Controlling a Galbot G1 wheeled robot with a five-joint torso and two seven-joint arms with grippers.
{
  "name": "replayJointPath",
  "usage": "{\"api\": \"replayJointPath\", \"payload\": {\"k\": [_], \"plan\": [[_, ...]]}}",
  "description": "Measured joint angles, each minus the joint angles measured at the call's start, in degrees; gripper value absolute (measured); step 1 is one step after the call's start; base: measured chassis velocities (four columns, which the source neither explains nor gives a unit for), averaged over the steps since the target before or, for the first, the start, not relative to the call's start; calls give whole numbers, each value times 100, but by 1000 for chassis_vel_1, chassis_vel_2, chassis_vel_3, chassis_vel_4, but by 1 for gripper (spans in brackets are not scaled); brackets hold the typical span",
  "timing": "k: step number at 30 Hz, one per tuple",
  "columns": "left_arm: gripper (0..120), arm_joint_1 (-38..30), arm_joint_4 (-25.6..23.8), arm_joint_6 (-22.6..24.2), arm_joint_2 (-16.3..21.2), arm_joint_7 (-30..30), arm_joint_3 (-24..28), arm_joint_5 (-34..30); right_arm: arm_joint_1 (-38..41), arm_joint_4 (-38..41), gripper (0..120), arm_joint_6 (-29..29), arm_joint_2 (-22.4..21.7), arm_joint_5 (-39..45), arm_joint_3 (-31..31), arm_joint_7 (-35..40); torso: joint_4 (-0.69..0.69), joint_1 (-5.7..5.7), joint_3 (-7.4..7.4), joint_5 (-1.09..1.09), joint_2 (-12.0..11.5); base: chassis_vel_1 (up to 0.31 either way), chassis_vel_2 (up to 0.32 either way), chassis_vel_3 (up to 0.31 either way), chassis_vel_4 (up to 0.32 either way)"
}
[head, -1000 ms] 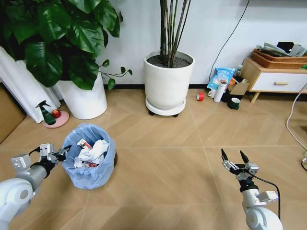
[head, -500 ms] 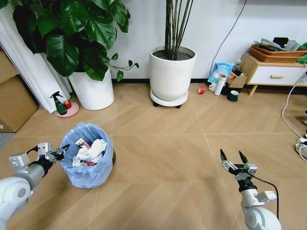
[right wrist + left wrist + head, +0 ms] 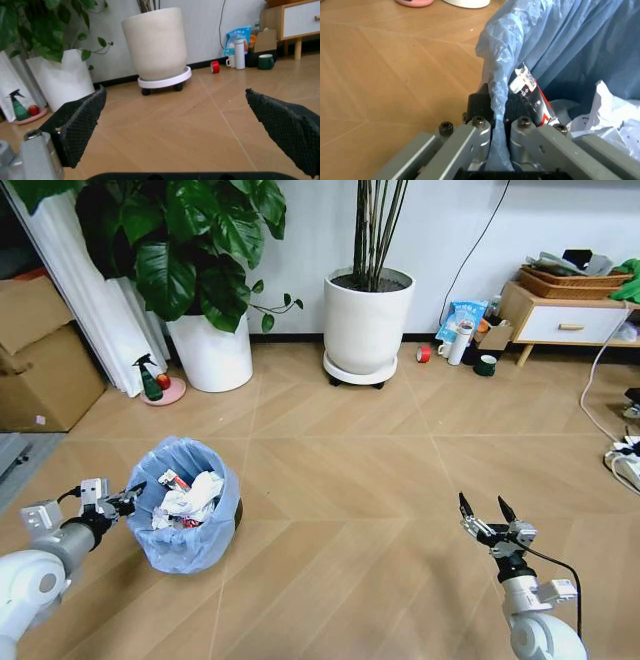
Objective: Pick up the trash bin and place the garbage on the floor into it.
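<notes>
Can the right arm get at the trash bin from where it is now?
Probably not without moving: the right gripper hangs open over bare floor, well apart from the trash bin, whose rim the left gripper grips.

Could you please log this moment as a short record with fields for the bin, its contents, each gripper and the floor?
bin: small round dark trash bin lined with a crinkly light blue bag, standing on the floor
contents: crumpled white paper and a red-and-white wrapper
left gripper: fingers shut on the bin's bag-covered rim
right gripper: fingers open, empty, held above the floor
floor: light brown herringbone wooden floor
</notes>
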Motion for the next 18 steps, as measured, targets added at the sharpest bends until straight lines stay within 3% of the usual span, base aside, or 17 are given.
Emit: {"api": "replayJointPath", "payload": {"k": [18], "plan": [[0, -23, -56, 3, 51, -25, -8, -21, -14, 26, 100, 18, 33, 25, 15, -32, 0, 0, 0, 0, 0, 307, -167, -311, 170]]}}
